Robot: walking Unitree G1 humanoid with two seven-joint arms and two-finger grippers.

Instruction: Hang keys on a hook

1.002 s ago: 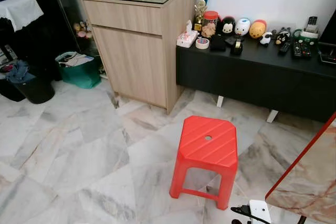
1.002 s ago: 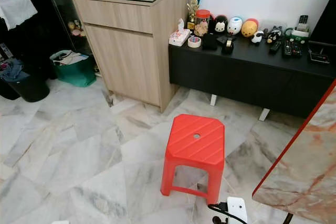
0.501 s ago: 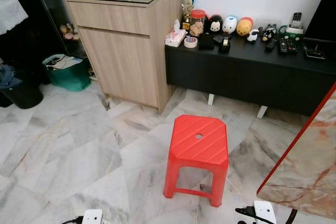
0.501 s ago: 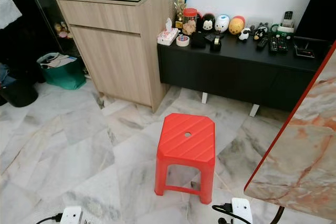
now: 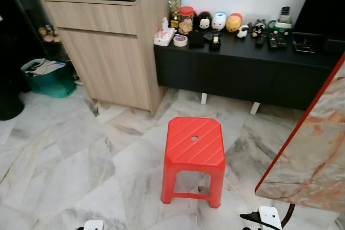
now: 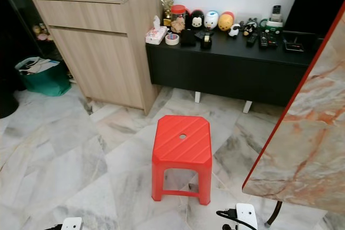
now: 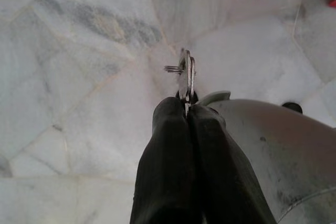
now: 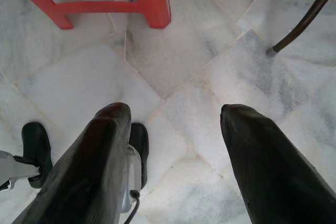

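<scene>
Black left pincer (image 7: 187, 109) pinches keys (image 7: 185, 74); right pincer (image 8: 173, 119) spread

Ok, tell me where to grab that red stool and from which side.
Grip the red stool at a top edge, coming from above with the open right claw. Its flat seat stands upright on the floor, and the rim overhangs the legs. The left claw holds the keys.
</scene>
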